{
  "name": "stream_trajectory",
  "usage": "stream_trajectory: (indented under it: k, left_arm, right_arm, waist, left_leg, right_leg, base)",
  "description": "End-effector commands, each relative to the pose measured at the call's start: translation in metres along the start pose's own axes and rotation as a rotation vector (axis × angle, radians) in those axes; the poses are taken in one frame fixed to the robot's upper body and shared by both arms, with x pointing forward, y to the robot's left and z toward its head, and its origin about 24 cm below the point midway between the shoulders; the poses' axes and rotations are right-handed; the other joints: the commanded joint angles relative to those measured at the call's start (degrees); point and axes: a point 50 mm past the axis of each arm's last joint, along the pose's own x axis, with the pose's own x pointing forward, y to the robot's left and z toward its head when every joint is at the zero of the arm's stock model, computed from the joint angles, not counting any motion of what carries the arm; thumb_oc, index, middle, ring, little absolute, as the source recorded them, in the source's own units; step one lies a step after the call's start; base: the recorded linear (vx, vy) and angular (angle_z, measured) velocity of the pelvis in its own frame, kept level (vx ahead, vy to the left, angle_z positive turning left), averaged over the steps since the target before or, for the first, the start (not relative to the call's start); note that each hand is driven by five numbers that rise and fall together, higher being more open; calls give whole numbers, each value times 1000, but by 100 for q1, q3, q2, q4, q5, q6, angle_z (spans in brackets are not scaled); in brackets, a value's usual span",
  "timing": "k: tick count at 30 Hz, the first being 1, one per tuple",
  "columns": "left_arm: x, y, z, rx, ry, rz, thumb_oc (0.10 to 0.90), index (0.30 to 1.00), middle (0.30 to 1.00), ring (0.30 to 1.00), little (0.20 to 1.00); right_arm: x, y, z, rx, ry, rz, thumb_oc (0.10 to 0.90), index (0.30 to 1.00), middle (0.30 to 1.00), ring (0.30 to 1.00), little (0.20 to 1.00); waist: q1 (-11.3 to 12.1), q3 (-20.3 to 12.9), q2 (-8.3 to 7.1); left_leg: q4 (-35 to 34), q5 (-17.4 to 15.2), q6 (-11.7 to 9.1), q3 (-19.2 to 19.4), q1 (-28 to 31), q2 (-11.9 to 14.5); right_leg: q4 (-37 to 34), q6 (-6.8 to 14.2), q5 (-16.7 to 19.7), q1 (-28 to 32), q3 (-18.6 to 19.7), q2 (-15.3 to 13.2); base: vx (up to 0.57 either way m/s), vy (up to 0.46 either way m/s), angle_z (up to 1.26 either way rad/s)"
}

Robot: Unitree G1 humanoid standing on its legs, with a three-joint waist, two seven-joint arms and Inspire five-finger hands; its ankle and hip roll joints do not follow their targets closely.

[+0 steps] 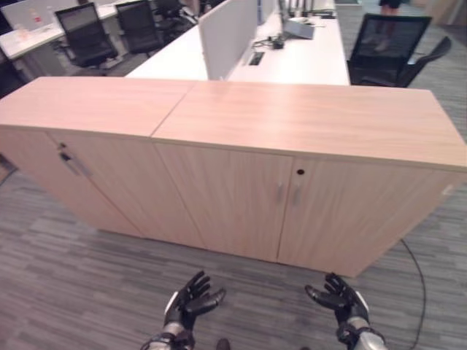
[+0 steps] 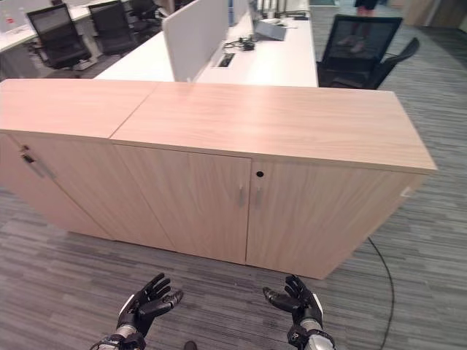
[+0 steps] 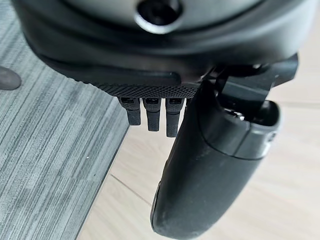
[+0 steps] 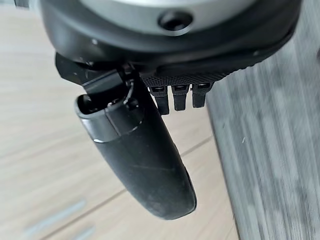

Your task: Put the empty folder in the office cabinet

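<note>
Two low light-wood office cabinets stand side by side: the nearer one (image 1: pixel 306 146) with two closed doors, the other (image 1: pixel 80 138) at its left. Two dark robot hands hang before them, left hand (image 1: pixel 188 300) and right hand (image 1: pixel 337 299), both with relaxed fingers. Behind, one white divider panel (image 1: pixel 228 33) and four black mesh office chairs, one (image 1: pixel 390 47) nearest.

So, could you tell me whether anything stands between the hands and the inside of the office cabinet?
Yes: the cabinet doors are closed. Both the left hand and right hand are open, holding nothing.
</note>
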Motion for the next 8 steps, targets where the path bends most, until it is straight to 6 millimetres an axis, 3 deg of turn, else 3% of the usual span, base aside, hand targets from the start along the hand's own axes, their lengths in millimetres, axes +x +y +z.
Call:
stream_trajectory:
  k: [1,8]
  left_arm:
    - [11,1,45,90,-188,-44,800,900,900,900,900]
    - [15,-2,46,90,-190,-52,800,900,900,900,900]
  right_arm:
    - [15,18,63,-96,-260,120,800,900,900,900,900]
    - [15,18,56,-153,-235,122,800,900,900,900,900]
  waist:
    - [7,-10,-44]
    - [-143,-17,-49]
  left_leg:
    - [-5,-614,-243,-79,390,201]
    - [-5,-639,-247,114,469,238]
  right_leg:
    - [332,280,-676,253,-133,-219]
    - [330,300,-646,191,41,-215]
  base:
    - [-8,7,-40]
    - [-1,12,-19]
